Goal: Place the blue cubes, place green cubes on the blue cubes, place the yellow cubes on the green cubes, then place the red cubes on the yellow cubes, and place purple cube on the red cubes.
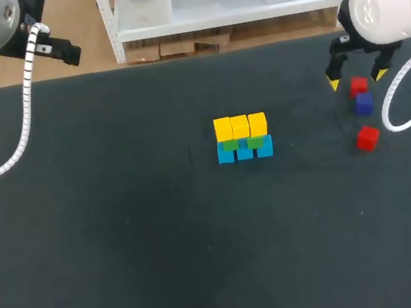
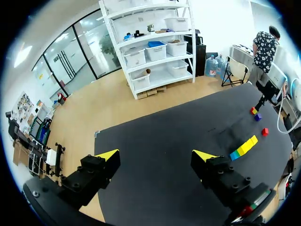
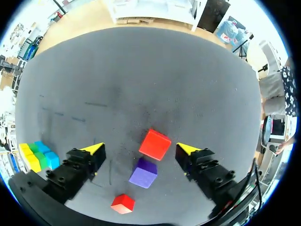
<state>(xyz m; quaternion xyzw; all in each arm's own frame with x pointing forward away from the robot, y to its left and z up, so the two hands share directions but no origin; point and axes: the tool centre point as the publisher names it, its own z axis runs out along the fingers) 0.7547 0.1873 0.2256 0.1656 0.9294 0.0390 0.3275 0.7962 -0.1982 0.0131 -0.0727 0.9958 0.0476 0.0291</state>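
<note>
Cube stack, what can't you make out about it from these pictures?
Head view: green cubes mostly covered by the yellow cubes; their count is unclear.
Left wrist view: the stack is too small to tell single cubes apart.
Right wrist view: beside the right tool, the stack shows one side only; its own cubes hide the rest.

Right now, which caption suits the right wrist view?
A red cube between the open right fingers, a purple cube and second red cube nearby.

No readable text, labels, numbers or signs in any view. Stack of blue, green and yellow cubes (image 1: 243,139): plain faces. Two red cubes (image 1: 367,137) and purple cube (image 1: 364,103), right of the stack: plain too.
</note>
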